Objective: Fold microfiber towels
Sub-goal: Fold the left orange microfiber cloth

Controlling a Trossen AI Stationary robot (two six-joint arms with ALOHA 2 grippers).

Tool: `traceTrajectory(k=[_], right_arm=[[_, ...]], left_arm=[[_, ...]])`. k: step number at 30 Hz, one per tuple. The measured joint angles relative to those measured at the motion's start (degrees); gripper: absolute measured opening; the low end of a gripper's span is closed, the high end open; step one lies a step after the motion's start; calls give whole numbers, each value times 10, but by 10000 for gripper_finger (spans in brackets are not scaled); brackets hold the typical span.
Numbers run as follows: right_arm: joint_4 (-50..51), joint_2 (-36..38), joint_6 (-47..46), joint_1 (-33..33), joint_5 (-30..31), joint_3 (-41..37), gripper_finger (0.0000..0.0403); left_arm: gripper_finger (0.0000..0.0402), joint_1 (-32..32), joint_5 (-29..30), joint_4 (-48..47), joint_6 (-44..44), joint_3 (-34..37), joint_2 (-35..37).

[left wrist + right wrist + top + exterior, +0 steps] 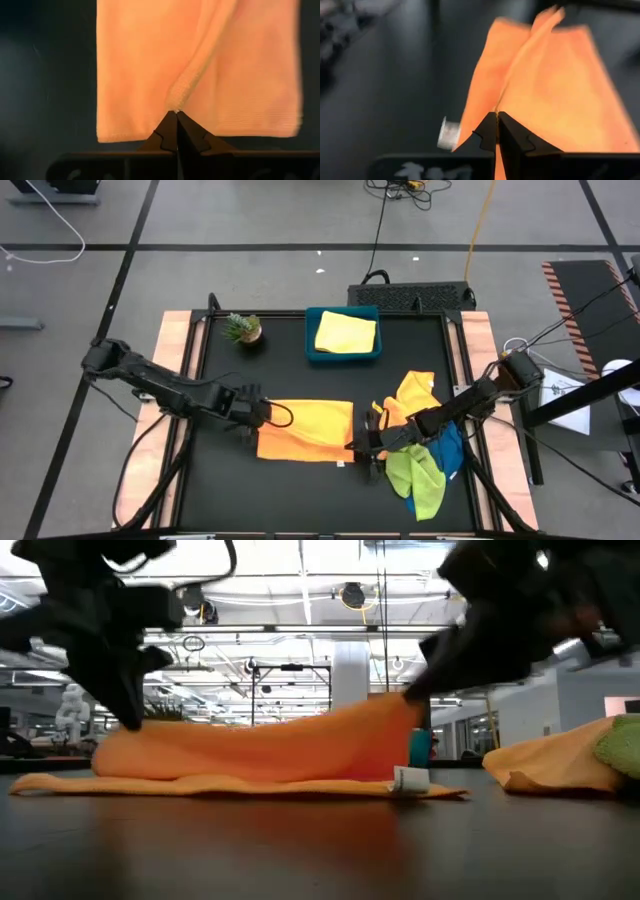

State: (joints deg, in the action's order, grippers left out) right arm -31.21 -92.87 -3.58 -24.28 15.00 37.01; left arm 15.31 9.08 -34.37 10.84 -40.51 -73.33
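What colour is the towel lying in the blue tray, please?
Yellow microfiber towel; the high view shows it best.

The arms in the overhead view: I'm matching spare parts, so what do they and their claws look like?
Both arms are dark, slim and jointed, with black cables looping along them. The left claw and right claw each end in two black fingers that taper to a point, with stepped, notched inner edges, mounted on a dark crossbar.

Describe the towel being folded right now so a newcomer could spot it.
On the black table, look front-centre between the two arms. The orange microfiber towel lies alone there, its upper layer lifted off the lower one in mid-fold, each side edge pinched by a tool; the other orange towel is crumpled in the right-hand pile.
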Motion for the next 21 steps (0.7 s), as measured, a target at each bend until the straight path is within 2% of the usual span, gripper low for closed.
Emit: traceTrajectory(k=[10, 21], right_arm=[[5, 43, 14, 3, 0, 0, 0], [56, 43, -28, -2, -13, 0, 0]], left_arm=[[0, 75, 7, 28, 39, -2, 55], [0, 166, 45, 58, 105, -3, 15]])
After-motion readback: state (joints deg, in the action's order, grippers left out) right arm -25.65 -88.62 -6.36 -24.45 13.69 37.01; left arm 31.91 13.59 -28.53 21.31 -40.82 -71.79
